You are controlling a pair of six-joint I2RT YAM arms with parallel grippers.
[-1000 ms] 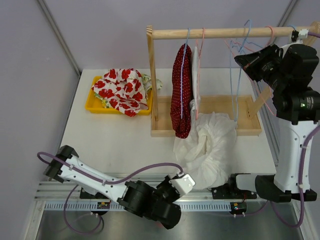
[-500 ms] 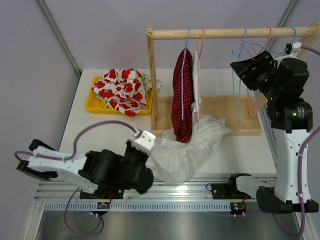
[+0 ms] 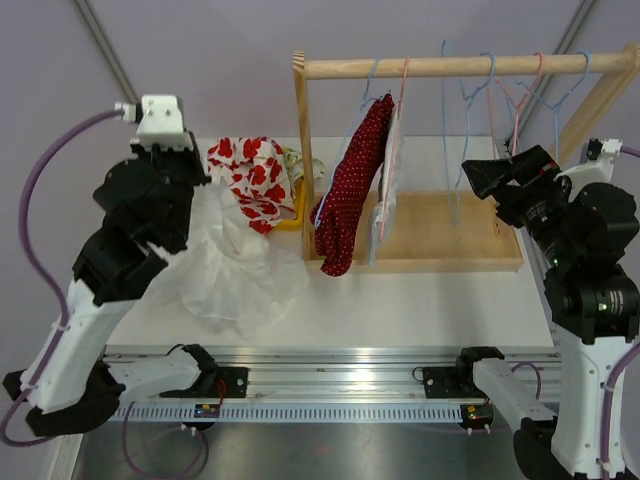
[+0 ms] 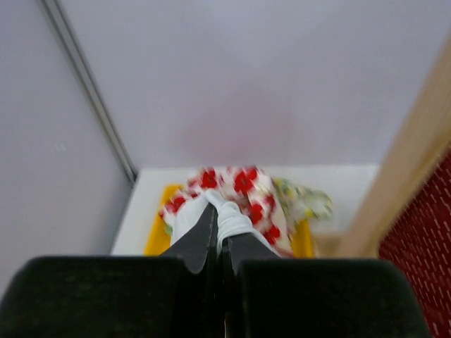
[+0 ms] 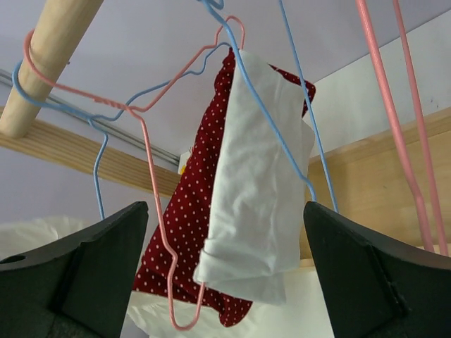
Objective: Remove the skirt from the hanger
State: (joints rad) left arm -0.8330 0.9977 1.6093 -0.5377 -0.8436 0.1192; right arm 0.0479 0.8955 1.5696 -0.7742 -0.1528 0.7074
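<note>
The white skirt (image 3: pixel 235 275) hangs in a bunch over the table's left side, off the rack. My left gripper (image 3: pixel 200 195) is raised above it and shut on a fold of it; in the left wrist view the white cloth (image 4: pixel 236 218) is pinched between the closed fingers (image 4: pixel 201 236). Several bare wire hangers, among them a blue hanger (image 3: pixel 462 110), hang on the wooden rod (image 3: pixel 450 66). My right gripper (image 3: pixel 487 178) hovers open in front of the rack's right part, holding nothing; the right wrist view shows its fingers (image 5: pixel 106 246) far apart.
A red dotted garment (image 3: pixel 350 190) and a white cloth (image 5: pixel 261 183) hang on hangers at the rack's left. Behind the left arm a yellow tray (image 3: pixel 290 216) holds a red-flowered cloth (image 3: pixel 255 175). The rack's wooden base (image 3: pixel 440 262) lies at mid-table.
The left arm swung from the front edge up to the far left, dragging the white skirt away from the rack. The right gripper opened and dropped away from the rod; the hangers swing.
</note>
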